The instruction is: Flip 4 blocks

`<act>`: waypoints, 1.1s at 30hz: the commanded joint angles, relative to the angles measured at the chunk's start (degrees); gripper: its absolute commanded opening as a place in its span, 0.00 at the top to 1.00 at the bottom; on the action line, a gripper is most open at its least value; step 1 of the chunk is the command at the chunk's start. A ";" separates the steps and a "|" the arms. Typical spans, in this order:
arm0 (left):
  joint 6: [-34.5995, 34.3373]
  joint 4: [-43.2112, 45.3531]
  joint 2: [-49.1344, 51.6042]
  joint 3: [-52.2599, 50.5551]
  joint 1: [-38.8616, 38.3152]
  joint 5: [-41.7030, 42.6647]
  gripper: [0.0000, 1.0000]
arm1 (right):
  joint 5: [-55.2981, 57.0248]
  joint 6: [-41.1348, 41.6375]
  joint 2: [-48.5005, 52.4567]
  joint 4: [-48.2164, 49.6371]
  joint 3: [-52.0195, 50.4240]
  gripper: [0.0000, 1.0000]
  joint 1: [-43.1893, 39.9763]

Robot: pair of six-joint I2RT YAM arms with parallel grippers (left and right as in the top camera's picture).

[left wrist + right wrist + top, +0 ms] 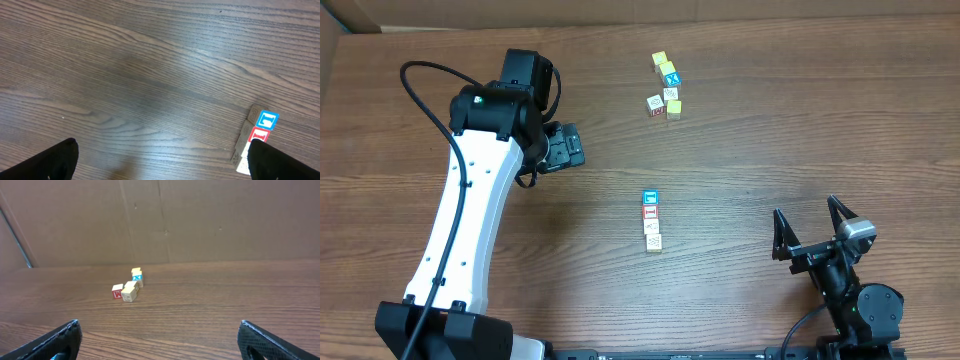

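Note:
Four small blocks [651, 220] lie in a short line at the table's middle: a blue-faced one [650, 198] at the far end, a red-faced one [650, 212] in front of it, then two cream ones. In the left wrist view the blue block [266, 119] and the red block [259, 135] show at the right edge; the right fingertip [280, 162] partly hides the others. My left gripper [570, 148] [167, 165] hangs open, left of and beyond the line, holding nothing. My right gripper [807, 215] [165, 345] stands open and bare near the front right.
A separate cluster of cubes [666, 86] [128, 288], some yellow-topped and one blue with an X, lies at the far middle of the table. A cardboard wall [160, 220] rises behind the table. A black cable [425, 95] loops by the left arm.

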 commanded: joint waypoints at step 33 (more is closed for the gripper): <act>-0.37 0.66 -19.43 -0.33 0.09 -0.72 0.00 | -0.31 0.15 -0.42 0.33 -0.59 0.00 -0.11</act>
